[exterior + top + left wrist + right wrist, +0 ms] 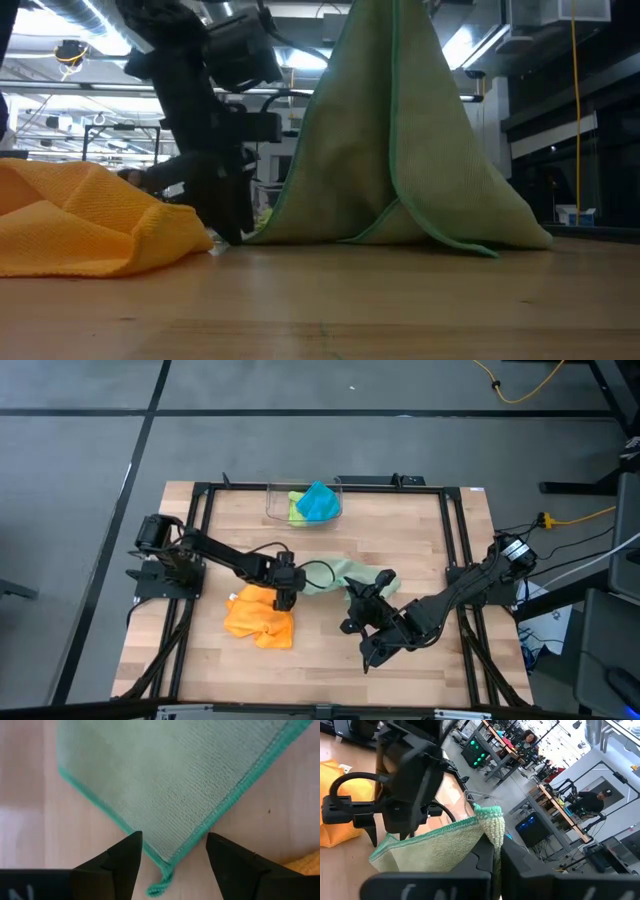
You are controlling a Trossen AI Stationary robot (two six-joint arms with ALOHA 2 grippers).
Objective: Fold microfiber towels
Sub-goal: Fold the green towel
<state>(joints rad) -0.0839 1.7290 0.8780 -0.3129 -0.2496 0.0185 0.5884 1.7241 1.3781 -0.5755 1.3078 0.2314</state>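
The pale sage towel (340,572) is raised at its right end like a tent (400,150), and its left part lies flat on the table. My right gripper (378,586) is shut on the raised end. My left gripper (172,842) points down, open. Its fingers stand on either side of the towel's left corner (162,865) without touching it. The orange towel (258,616) lies crumpled at the near left. The teal towel (320,500) and the lime green towel (296,508) lie in the clear bin (275,510). My right gripper pinches a bunched, hemmed end of the sage towel (490,820) between its two shut fingers (482,857). It comes roughly level from the table's near right. The held end is lifted. The cloth hangs down from it in a tent, and its lower edge (420,238) rests on the table.
The clear bin stands at the table's far edge, in the middle. A black frame (200,500) runs around the wooden tabletop. The orange towel lies just near-left of my left gripper. In the right wrist view, people sit at benches in the room beyond the table.
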